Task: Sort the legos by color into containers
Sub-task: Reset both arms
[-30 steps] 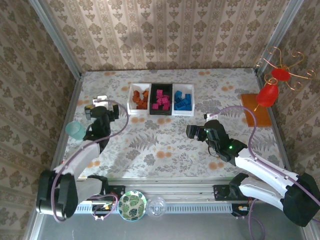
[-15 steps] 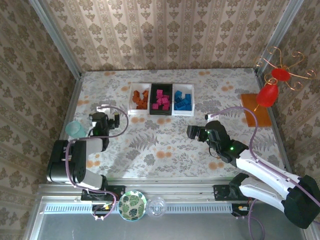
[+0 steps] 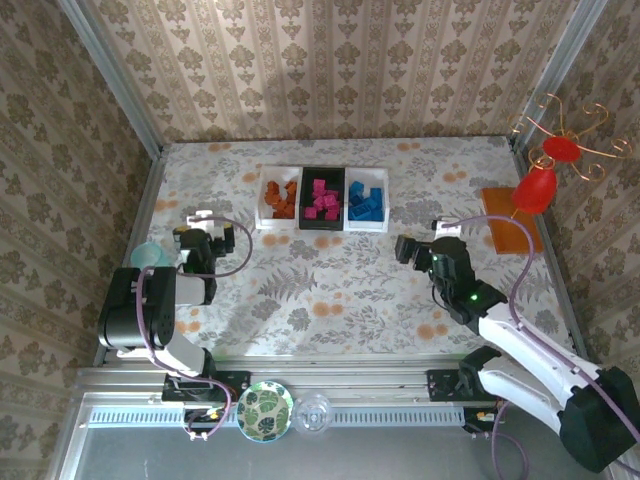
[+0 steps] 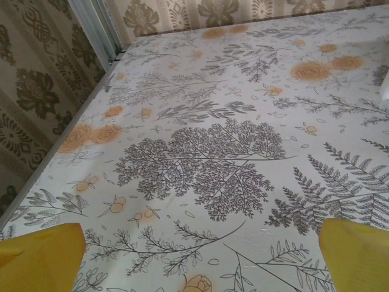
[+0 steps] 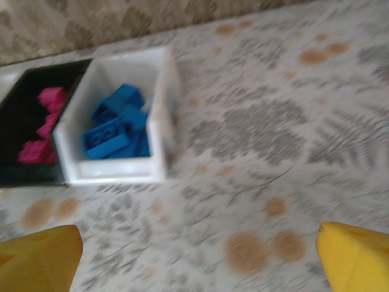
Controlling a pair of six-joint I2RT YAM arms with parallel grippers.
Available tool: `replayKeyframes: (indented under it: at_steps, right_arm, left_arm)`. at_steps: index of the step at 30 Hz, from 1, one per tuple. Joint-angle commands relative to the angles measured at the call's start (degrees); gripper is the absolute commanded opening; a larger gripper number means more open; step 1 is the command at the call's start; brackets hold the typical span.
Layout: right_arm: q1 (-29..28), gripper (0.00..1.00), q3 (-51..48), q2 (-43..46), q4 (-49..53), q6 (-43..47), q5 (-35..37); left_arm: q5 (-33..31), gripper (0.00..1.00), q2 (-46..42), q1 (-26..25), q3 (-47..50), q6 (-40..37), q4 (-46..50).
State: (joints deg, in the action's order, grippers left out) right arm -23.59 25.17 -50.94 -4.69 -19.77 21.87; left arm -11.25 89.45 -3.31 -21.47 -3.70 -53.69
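We see the legos [image 3: 322, 198] lying inside the containers [image 3: 366, 227], with orange, magenta and blue apart. Our right tool [image 3: 420, 242], near-right of the containers, is closer than our left tool [image 3: 203, 222], near-left of them. Both gape open, holding nothing.

The three containers [image 3: 322, 227] stood joined in a row, upright and open at the top. The black bin [image 3: 338, 178] was the middle one and held a loose heap of magenta-pink legos [image 3: 322, 198]. The left white bin [image 3: 262, 192] touched the black bin's left side, with orange-brown legos [image 3: 282, 200] piled inside it. The right white bin [image 3: 384, 205] touched the black bin's right side and held blue legos [image 3: 366, 203], tumbled at odd angles, some with their studs facing up.
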Motion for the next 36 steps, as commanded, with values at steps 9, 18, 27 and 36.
replayKeyframes:
  at_steps: [9,18,27,36]
  right_arm:
    - [17.2,1.00,-3.2,-19.9,-30.4,17.6,-6.4]
    - [23.0,1.00,-1.0,-36.6,-43.3,17.4,-18.0]
    - [23.2,1.00,-1.7,-36.6,-43.8,17.6,-18.4]
    - [23.1,1.00,-1.7,-36.5,-43.7,17.6,-18.5]
  left_arm:
    - [-1.8,1.00,0.1,-0.2,0.5,0.7,-2.6]
    - [-1.7,1.00,0.2,-0.2,0.5,0.7,-2.6]
    - [-1.7,1.00,0.1,-0.2,0.4,0.7,-2.6]
    - [-1.7,1.00,0.1,-0.2,0.4,0.8,-2.5]
